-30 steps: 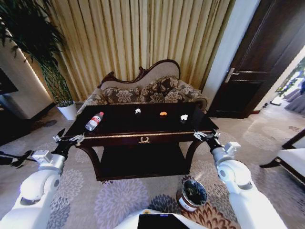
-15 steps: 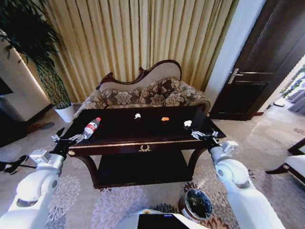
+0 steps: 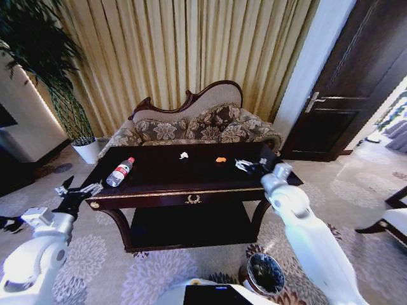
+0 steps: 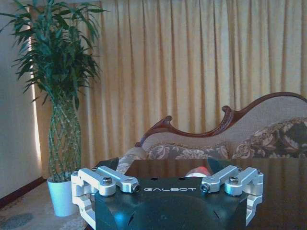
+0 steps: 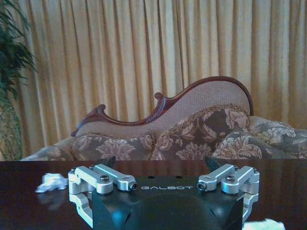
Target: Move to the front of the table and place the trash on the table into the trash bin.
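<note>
The right gripper (image 3: 245,166) has its jaws spread wide and empty, reaching low over the right end of the table (image 3: 159,185); in the right wrist view a white crumpled scrap (image 5: 263,224) lies just beside one open jaw, not touching it, and a second white scrap (image 5: 53,182) sits farther off on the dark top. The left gripper (image 3: 75,192) hangs off the table's left corner, jaws likewise apart and holding nothing; the red cap of the bottle peeps just above its body in the left wrist view. On the table the clear bottle (image 3: 120,172) lies on its side near the left end, the small orange scrap (image 3: 220,159) rests near the middle, close to the right jaws. The trash bin (image 3: 264,274) stands on the carpet in front of the table's right leg, beside the right arm. The step in hand looks like the first pick — the robot already faces the table; next the right jaws would need to settle around the nearest scrap and close.
</note>
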`<state>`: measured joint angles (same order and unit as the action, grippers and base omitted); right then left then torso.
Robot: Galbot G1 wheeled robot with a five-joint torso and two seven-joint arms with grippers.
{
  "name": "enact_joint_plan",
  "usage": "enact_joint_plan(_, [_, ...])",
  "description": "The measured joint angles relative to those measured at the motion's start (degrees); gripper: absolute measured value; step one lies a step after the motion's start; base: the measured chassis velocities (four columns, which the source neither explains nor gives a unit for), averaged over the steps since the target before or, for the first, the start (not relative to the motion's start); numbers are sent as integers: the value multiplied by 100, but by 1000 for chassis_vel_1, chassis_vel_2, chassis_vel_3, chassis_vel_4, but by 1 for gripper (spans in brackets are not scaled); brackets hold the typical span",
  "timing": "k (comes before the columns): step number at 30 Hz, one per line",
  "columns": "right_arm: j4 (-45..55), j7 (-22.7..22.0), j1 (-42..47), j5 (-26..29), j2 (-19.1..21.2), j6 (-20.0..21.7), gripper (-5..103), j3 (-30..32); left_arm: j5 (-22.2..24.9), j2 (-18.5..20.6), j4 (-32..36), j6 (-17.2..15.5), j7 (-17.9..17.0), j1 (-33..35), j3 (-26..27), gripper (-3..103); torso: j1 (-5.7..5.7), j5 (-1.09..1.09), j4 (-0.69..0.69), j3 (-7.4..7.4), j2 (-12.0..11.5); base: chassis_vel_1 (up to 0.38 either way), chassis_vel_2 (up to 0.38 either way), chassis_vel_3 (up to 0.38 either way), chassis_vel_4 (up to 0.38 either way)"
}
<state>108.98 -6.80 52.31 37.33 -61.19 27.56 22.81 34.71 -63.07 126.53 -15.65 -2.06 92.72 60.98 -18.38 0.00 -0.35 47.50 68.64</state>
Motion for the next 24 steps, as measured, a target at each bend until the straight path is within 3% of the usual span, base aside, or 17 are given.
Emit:
enact_joint_plan(6, [-985,-1,-385,-446,-43,-26,100,25,-16,-39,-52,19,19,8,41,100,0,1,-3,0,0,0,0,0,0])
enact_joint_plan(14, [-1218,0,-240,-606,61,-54,100,302,-126,-62,-136,61,28,-72,-142,100,0,0,-3,0,0,0,0,0,0])
enact_joint_plan(24, [-1591,-1,-298,-710,-18,-84,100,211,-150,-80,-146,107,25,-123,-242,100,0,0,-1,0,0,0,0,0,0])
